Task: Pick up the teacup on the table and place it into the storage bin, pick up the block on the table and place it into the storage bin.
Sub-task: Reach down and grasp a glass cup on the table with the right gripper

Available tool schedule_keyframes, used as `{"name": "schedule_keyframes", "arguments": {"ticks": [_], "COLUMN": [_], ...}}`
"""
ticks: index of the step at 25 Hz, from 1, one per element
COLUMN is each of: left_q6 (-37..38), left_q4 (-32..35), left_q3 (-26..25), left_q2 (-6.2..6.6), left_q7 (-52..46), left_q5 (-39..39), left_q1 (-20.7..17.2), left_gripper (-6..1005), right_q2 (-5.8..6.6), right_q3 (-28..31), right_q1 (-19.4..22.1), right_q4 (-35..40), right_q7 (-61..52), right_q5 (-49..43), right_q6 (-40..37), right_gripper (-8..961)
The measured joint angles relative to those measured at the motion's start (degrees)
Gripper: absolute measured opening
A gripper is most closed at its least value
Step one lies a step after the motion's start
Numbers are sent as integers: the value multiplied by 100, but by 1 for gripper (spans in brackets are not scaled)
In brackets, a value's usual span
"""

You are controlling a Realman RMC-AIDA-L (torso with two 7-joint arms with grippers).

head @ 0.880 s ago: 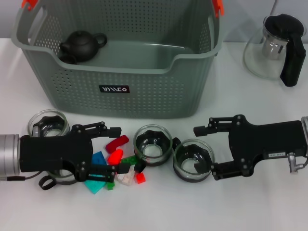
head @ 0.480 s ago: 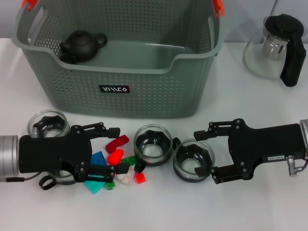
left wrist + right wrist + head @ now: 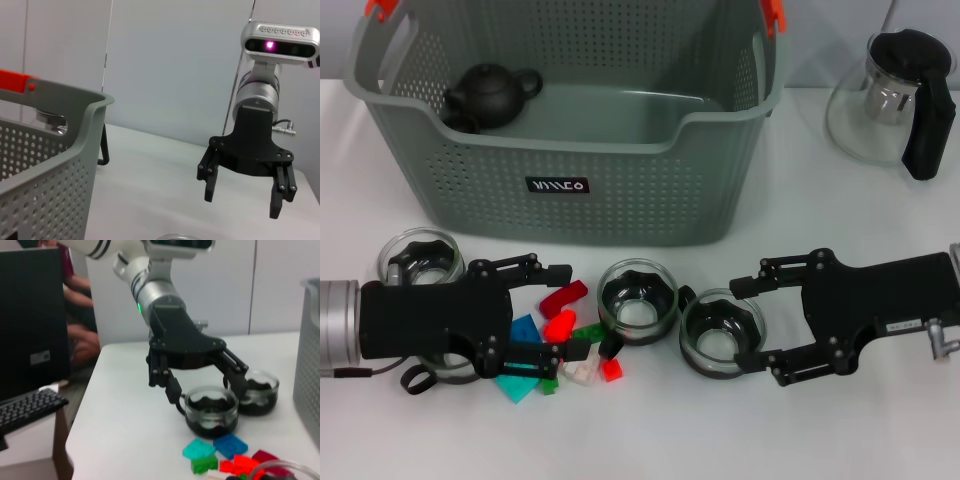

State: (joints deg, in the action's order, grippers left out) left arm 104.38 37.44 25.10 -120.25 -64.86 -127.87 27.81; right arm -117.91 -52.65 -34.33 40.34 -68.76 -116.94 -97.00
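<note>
Reaching from the right in the head view, the right gripper [image 3: 749, 325] hovers with jaws apart above the rightmost glass teacup [image 3: 722, 333], not yet closed; this looks like the approach, and lowering to the cup comes next. A second teacup [image 3: 638, 300] stands just beside it and could be nudged. The left gripper [image 3: 562, 312], also spread, hovers well above the scattered blocks. Behind stands the storage bin [image 3: 620, 190], holding a dark teapot [image 3: 492, 93]; a glass teapot [image 3: 892, 100] stands off to the right.

The left wrist view shows the right gripper [image 3: 246, 187] open beyond the bin wall [image 3: 45, 165].

The right wrist view shows the left gripper [image 3: 205, 382] spread over two cups [image 3: 212, 409], blocks [image 3: 220, 452] nearby.
</note>
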Motion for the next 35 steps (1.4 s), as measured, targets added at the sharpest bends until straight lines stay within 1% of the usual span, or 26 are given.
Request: {"name": "schedule_keyframes", "arguments": {"ticks": [5,7,8,11,14,16,20,24,26,35], "left_q6": [-9,-19,-19,-15,-29,-37,-37,-37,-41,-48], "left_q4": [-11,-21,-21,-24,-33,-35,-41,-44,-44,-49], "left_q3": [-5,-6,-6,-12,-15,-15,-14,-14,-14,-14], "left_q2": [1,-17,-17,-37,-47,-50,-51,-51,-51,-61], "left_q7": [-6,-7,-7,-9,-9,-9,-10,-7,-5,23], "left_q5": [6,9,9,15,19,24,54,70,71,81], "left_q1": [6,11,11,12,3,-8,-31,-46,-51,-49], "left_gripper": [904,905,905,905,905,904,904,904,904,905], "right_q2": [-56,-94,-94,-138,-209,-230,-235,-243,-242,-253], "right_q3": [-4,-51,-51,-122,-232,-454,-860,-1259,-1415,-1985], "right_q1": [-178,-340,-340,-516,-675,-750,-834,-837,-838,-844], "right_q4": [524,694,694,733,733,733,727,726,725,708], "right_q7": [-709,-950,-950,-1122,-1196,-1287,-1505,-1693,-1768,-2001], "right_q5": [-525,-794,-794,-1035,-1252,-1303,-1313,-1314,-1314,-1318], "right_q6": [-175,-182,-182,-175,-116,-63,156,442,572,1008], "right_gripper": [806,805,804,803,802,802,804,757,734,733]}}
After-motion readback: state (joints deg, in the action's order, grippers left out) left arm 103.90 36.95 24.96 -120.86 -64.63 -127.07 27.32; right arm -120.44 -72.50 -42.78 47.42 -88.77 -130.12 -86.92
